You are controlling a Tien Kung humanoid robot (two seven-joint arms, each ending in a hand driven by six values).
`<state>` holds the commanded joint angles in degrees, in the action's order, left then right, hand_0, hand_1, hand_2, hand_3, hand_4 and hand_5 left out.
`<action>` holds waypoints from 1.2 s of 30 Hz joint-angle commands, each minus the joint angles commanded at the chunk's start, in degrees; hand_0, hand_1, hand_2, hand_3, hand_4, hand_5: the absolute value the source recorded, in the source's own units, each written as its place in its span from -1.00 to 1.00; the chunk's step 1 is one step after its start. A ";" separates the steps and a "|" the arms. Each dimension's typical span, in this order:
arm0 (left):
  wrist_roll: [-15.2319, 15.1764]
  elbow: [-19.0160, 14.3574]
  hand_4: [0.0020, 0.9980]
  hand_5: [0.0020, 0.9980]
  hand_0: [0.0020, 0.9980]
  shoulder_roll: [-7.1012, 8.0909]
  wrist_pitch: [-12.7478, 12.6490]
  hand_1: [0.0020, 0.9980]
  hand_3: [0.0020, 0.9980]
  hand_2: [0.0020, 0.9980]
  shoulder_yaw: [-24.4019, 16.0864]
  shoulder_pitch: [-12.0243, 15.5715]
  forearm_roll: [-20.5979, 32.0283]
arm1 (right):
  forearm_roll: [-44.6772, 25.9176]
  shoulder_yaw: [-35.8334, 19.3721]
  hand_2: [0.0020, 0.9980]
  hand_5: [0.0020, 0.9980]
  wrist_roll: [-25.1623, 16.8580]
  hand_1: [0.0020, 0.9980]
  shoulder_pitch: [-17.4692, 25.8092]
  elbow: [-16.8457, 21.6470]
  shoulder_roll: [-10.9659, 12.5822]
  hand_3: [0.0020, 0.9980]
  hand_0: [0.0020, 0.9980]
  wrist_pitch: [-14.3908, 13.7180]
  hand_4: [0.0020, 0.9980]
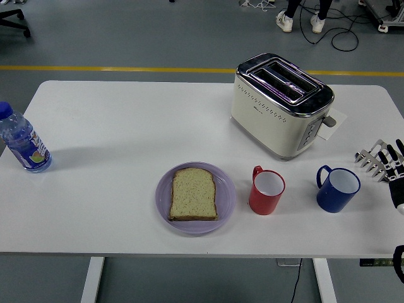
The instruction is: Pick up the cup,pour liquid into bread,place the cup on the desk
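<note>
A smooth white bench fills most of the frame. At lower centre a round lilac plate with a glossy rim carries one square slice of bread, speckled and brown-crusted, lying flat. Just right of the plate stands a red cup, upright, white inside, its handle at upper left. Further right stands a blue cup of the same shape — also white inside, handle to the left. Whether either holds liquid is hard to make out. Behind them, at upper right, sits a cream toaster with a polished chrome top and two slots. At the far left edge stands a clear plastic water bottle with a blue cap, partly cut off by the frame.

The right hand enters at the right edge, near the blue cup but apart from it — its metallic, black-tipped fingers spread and holding nothing; the arm is mostly cut off.
</note>
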<state>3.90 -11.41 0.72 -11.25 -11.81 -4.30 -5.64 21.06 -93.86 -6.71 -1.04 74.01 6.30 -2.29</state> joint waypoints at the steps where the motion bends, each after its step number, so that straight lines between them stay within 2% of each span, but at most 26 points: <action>1: 0.00 0.00 -0.52 0.73 0.27 -0.02 0.00 0.28 0.01 0.30 0.14 0.00 0.02 | -0.19 0.00 0.30 -0.08 -0.19 0.19 0.01 -0.05 -0.02 0.24 0.37 -0.09 0.38; 36: 0.05 -0.05 -0.52 0.71 0.27 0.17 0.02 0.28 0.01 0.31 -1.34 -0.73 -0.53 | -2.78 0.09 0.28 -0.21 -1.89 0.16 -0.57 -0.29 -0.49 0.21 0.33 -1.86 0.36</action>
<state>3.94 -11.46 0.90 -11.23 -13.15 -5.03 -6.17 18.28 -93.77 -8.60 -1.61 73.72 5.80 -4.15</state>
